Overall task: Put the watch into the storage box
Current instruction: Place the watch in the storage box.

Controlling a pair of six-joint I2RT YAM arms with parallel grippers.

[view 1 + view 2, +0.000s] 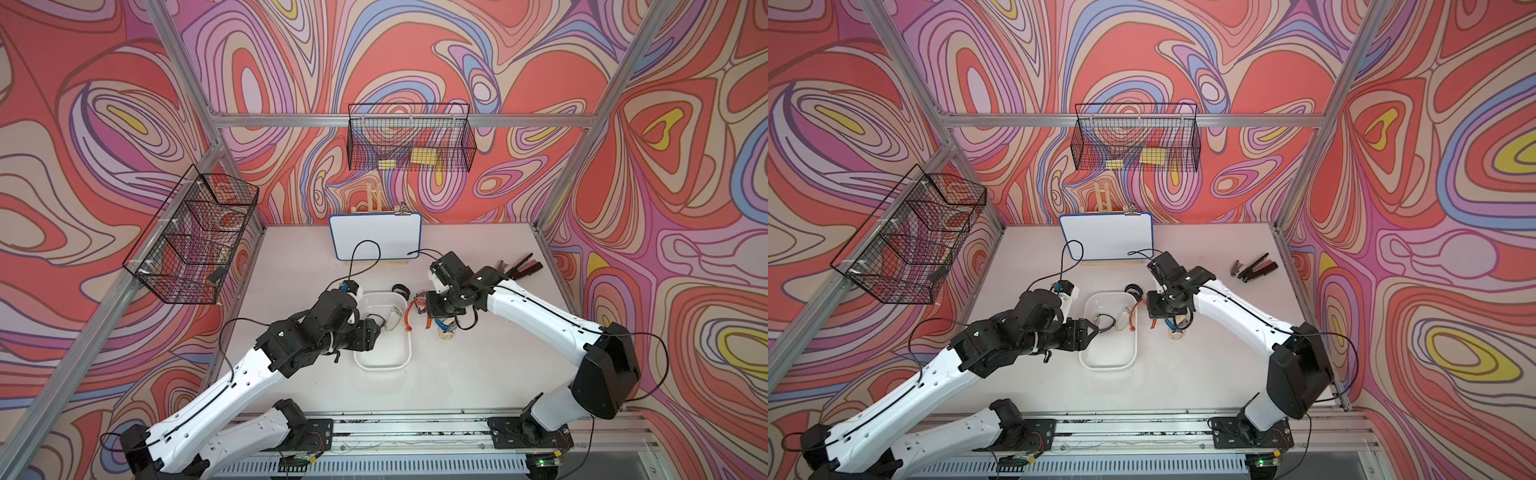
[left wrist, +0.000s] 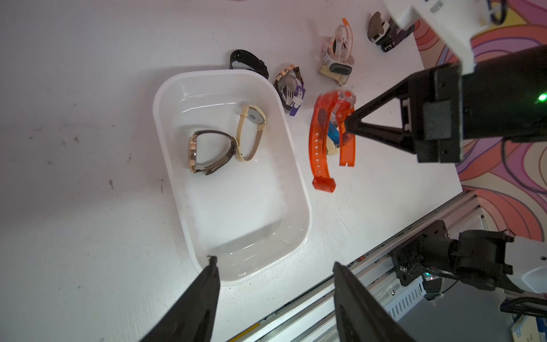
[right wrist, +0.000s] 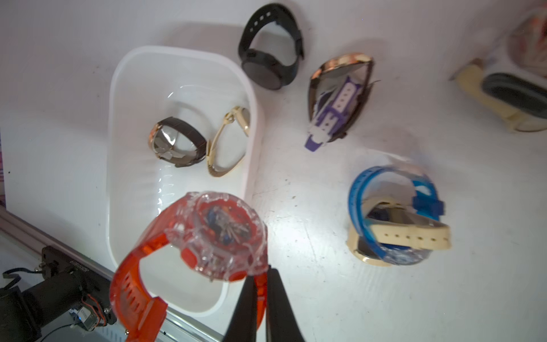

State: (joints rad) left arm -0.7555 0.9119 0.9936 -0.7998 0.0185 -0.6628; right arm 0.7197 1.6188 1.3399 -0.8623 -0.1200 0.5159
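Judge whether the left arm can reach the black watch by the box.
Probably yes. The left gripper is open and empty, and the black watch lies uncovered past the storage box, though the right gripper, holding the orange watch, hovers close.

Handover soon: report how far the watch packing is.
Done: a brown watch and a cream watch lie in the storage box. In hand: the right gripper grips the orange watch by its strap, outside the box; the left gripper is open, empty. Left: black watch, blue watch and others on the table.
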